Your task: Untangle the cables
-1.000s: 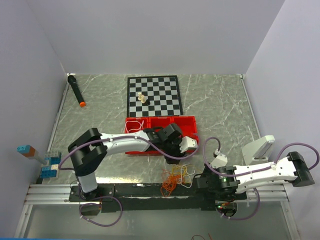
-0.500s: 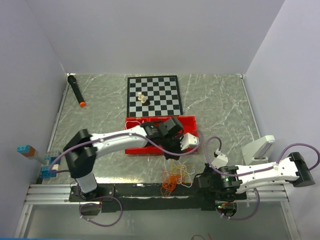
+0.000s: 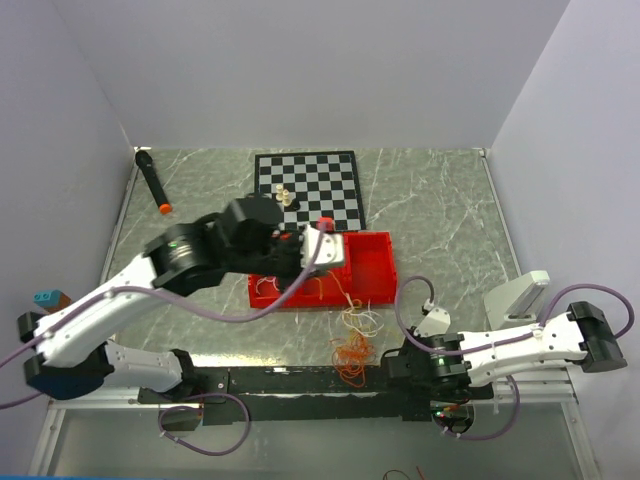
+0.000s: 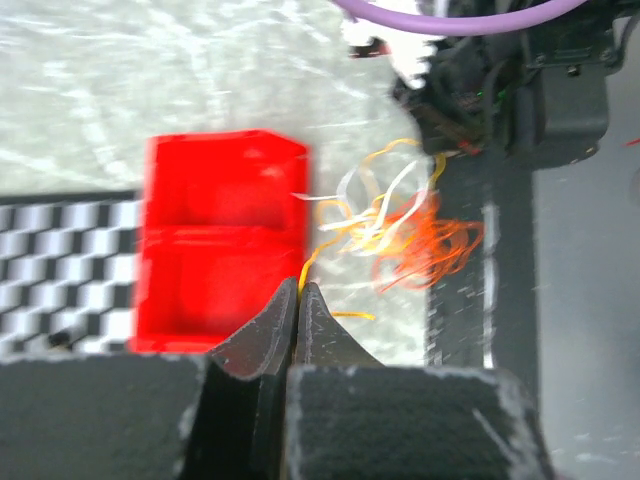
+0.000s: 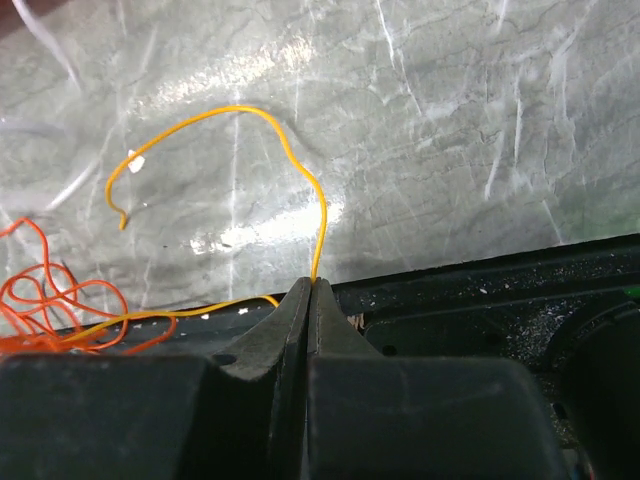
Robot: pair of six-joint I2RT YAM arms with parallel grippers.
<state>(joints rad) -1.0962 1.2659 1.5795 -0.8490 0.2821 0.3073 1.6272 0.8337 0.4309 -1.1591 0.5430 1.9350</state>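
Your cables [image 3: 352, 350] sit as one loose knot of white, yellow-orange and red-orange cord at the near edge of the worktop [image 3: 440, 200]. The knot is between the red box [image 3: 368, 262] and the black base rail [image 3: 280, 380], and its lower loops spill onto that rail. A few pale and yellow strands climb from the knot toward the box's near wall.

In the left wrist view the same tangle [image 4: 400, 230] lies beside the box [image 4: 220, 240], blurred. A yellow strand [image 4: 315, 255] runs from it straight into your left end effector [image 4: 298, 290]. The fingers there are pressed together, pinching that strand at their tips. From above, the left end effector [image 3: 325, 248] hangs over the middle of the box, with its arm raised high off the worktop.

Your right end effector [image 5: 310, 285] is also clamped tight, on a yellow loop [image 5: 230, 110]. The loop arches up from the fingertips, curves across the marble and ends in a small hook. Red-orange coils [image 5: 60, 300] lie at the lower left of that view. From above, the right end effector [image 3: 398, 362] is low at the rail, just right of the knot.

Beyond the box is a chessboard [image 3: 310, 190] carrying a few small pieces [image 3: 283, 195]. A black marker [image 3: 152, 180] with an orange tip lies at the far left.
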